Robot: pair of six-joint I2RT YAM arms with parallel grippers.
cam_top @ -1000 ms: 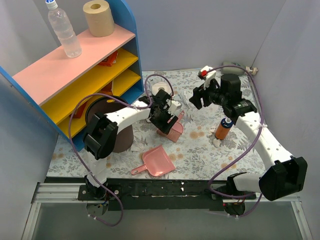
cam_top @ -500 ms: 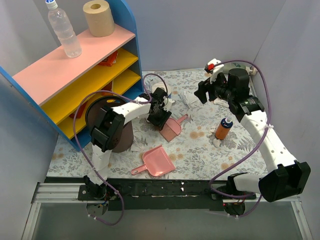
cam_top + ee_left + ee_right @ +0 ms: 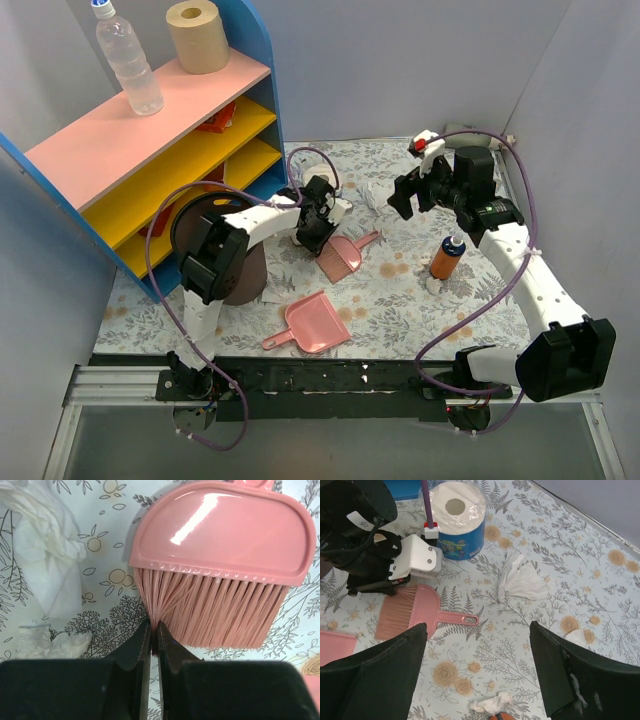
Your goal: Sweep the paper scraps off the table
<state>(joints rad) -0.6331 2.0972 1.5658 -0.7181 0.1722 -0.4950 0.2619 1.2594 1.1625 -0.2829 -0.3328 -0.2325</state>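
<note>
A pink hand brush lies flat on the table, handle pointing right. My left gripper is shut, pinching a few bristles at the left corner of the brush. Crumpled white paper scraps lie just left of the brush, with a smaller scrap below them. My right gripper hangs open above the table, nothing between its fingers. Below it I see the brush, a large scrap and a small scrap. The pink dustpan lies near the front edge.
A white toilet-paper roll stands behind the left gripper. An orange bottle stands on the right. The blue-sided shelf fills the left, with a dark round container in front of it.
The left gripper has closed onto the brush's bristles and the brush has settled flat. The right gripper has opened wider and shifted a little over the table's right side.
</note>
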